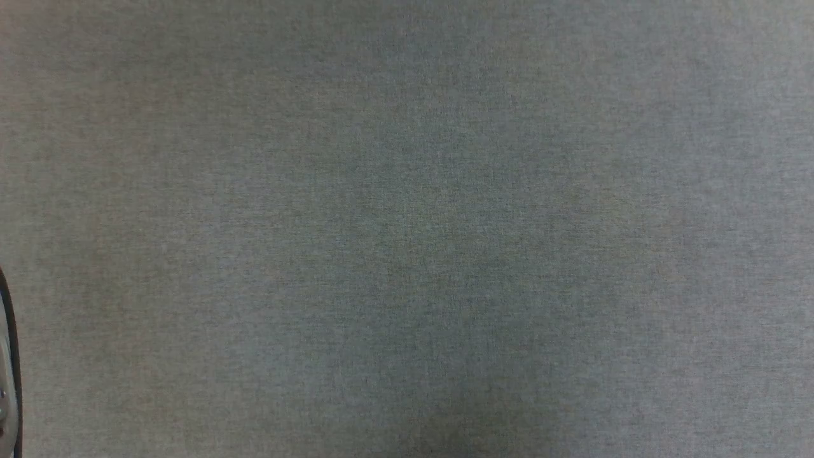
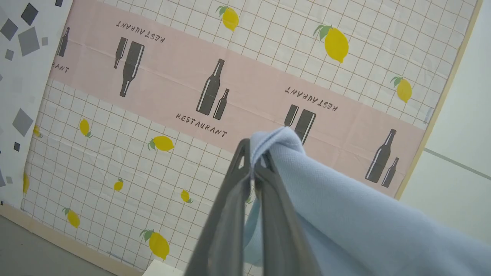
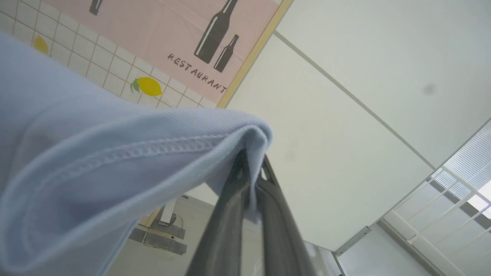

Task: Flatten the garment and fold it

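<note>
A grey, cloth-textured surface was seen from the head camera, with a sliver of a pale, dark-edged robot part at the lower left edge. Behind the arms, a printed wall sheet was shown in both wrist views. It was gridded in thin lines, scattered with yellow lemons and crossed by a pink band marked with dark bottles and the word RESTAURANT. Beside the sheet, plain white wall panels were seen, and a window with blinds was shown at the lower right of the right wrist view. The light blue knit shirt was held raised in front of that wall, gripped by both hands. The left hand was clenched on a bunched fold of the shirt, with the cloth wrapped over its fingertips and draped away to the right of that view. The right hand was likewise clamped tight on the fabric, close to a stitched hem, with the cloth spread out to the left of that view.
</note>
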Motion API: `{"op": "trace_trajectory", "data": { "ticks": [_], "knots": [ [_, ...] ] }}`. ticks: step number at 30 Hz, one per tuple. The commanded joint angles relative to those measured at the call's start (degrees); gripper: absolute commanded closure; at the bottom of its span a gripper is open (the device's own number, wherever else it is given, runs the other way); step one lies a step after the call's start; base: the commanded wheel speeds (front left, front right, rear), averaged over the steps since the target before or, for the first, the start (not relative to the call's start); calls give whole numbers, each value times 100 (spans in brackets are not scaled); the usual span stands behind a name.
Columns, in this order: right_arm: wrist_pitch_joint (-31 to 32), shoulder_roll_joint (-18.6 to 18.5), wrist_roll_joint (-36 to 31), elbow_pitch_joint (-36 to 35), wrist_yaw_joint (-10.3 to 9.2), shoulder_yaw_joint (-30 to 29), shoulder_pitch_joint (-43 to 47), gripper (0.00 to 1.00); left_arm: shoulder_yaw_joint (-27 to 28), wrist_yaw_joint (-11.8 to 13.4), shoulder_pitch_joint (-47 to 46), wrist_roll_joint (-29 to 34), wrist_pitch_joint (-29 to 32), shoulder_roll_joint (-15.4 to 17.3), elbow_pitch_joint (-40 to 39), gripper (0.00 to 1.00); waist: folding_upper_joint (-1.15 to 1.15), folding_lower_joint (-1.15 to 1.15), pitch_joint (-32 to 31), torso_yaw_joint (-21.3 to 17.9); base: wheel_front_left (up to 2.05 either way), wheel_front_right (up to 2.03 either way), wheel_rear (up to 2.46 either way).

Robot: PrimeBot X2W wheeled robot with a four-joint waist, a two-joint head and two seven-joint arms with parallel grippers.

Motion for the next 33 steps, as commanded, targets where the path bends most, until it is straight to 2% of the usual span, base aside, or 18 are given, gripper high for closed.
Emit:
{"op": "trace_trajectory", "data": {
  "ticks": [1,7,11,16,23,26,33],
  "knots": [
    [-108,50,-55,205,-10,-46,-29,100,33,-37,-110,43,-90,-19,112,100,0,-1,179,-46,0,0,0],
    [-559,259,200,961,-10,-26,554,100,-216,-361,396,-49,-24,-112,584,100,0,-1,-17,90,0,0,0],
    [-708,333,668,1332,-10,13,1477,100,-463,-567,1401,18,136,-29,734,100,0,-1,-350,161,0,0,0],
    [-607,272,1315,1412,-10,119,2786,100,-565,-644,2977,-55,295,-5,448,100,0,-1,-889,221,0,0,0],
    [-293,311,2101,762,-10,-262,4859,100,-455,-355,5534,-415,573,-214,-416,100,0,-1,-1653,235,0,0,0],
    [-147,398,2171,418,-10,-436,5614,100,-388,-251,6456,-590,712,-285,-796,100,0,-1,-1883,194,0,0,0],
    [243,842,2025,-422,-10,-1092,7274,100,-385,198,8128,-755,1094,-454,-1410,100,0,-1,-2351,221,0,0,0]
  ]
}}
